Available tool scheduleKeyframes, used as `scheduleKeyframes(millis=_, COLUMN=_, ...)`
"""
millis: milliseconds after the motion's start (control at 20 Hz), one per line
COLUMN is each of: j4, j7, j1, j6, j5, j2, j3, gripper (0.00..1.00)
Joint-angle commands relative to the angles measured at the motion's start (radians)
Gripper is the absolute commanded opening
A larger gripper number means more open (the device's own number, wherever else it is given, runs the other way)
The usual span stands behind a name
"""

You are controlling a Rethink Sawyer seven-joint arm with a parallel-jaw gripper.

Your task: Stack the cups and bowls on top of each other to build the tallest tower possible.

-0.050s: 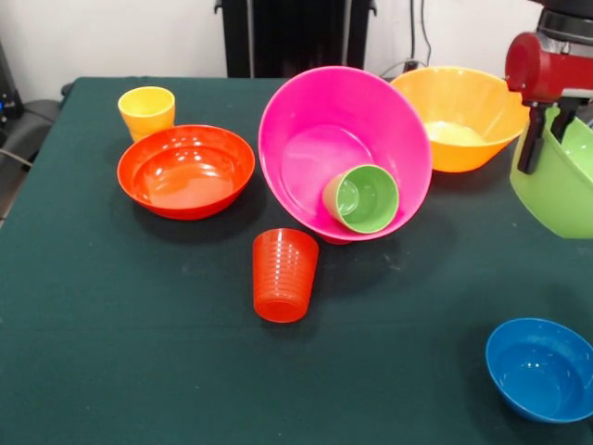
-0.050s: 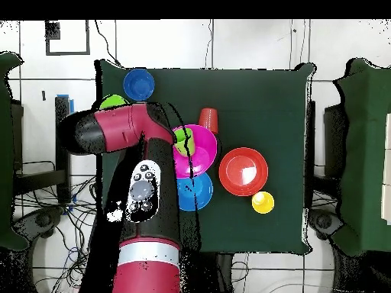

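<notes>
Going by the front view, the yellow cup (image 1: 146, 111) stood upright at ten o'clock on the dark green tablecloth (image 1: 111, 324), just behind the wide red-orange bowl (image 1: 185, 171). The ribbed orange-red cup (image 1: 283, 275) lay on its side near centre. Behind it the large pink bowl (image 1: 315, 139) was tipped, mouth facing six o'clock, the light green cup (image 1: 361, 197) lying inside, axis likewise. The yellow-orange bowl (image 1: 459, 116) sat at two o'clock. The gripper (image 1: 545, 139) had its fingers clamped on the rim of the raised, tilted lime green bowl (image 1: 561, 190). A blue bowl (image 1: 540, 368) sat at five o'clock. A white wall rose behind.
</notes>
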Motion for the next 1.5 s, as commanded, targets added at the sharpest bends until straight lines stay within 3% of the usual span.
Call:
scheduleKeyframes(millis=50, j4=-0.129, j7=-0.055, j1=-0.034, j6=0.202, j5=-0.032, j2=0.012, j3=0.063, gripper=0.00)
scheduleKeyframes(millis=450, j4=-0.324, j7=-0.160, j1=-0.059, j6=0.338, j5=-0.072, j2=0.067, j3=0.093, gripper=0.00)
scheduleKeyframes(millis=1000, j4=-0.483, j7=-0.329, j1=-0.118, j6=0.415, j5=-0.122, j2=0.134, j3=0.153, gripper=0.00)
scheduleKeyframes(millis=1500, j4=-0.487, j7=-0.429, j1=-0.172, j6=0.401, j5=-0.152, j2=0.145, j3=0.194, gripper=0.00)
